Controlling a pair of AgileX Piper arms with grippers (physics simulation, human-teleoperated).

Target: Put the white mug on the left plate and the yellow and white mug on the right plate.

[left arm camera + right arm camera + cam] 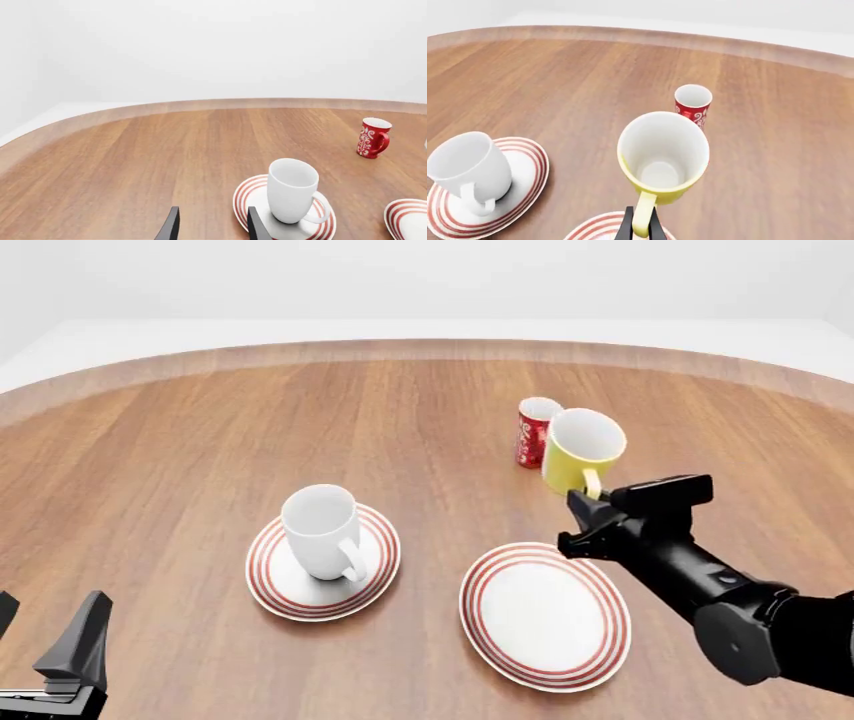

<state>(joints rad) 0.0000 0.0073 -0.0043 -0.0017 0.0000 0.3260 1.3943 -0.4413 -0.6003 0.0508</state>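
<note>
Red patterned cup point(535, 432) partly hidden behind the yellow and white mug point(581, 450) in front view. Left gripper point(54, 655) cut off at the frame's bottom-left corner.

A wide wooden tabletop point(200, 420) with a curved, lighter-edged far rim carries everything. Directly on it lie two white plates with thin red rings: the left plate point(274, 585) sits near the middle-left, and the right plate point(545, 616) lies just to its right and slightly nearer, bare on top. Farther back and right of centre, a small red patterned cup point(535, 433) stands upright on the wood.
</note>
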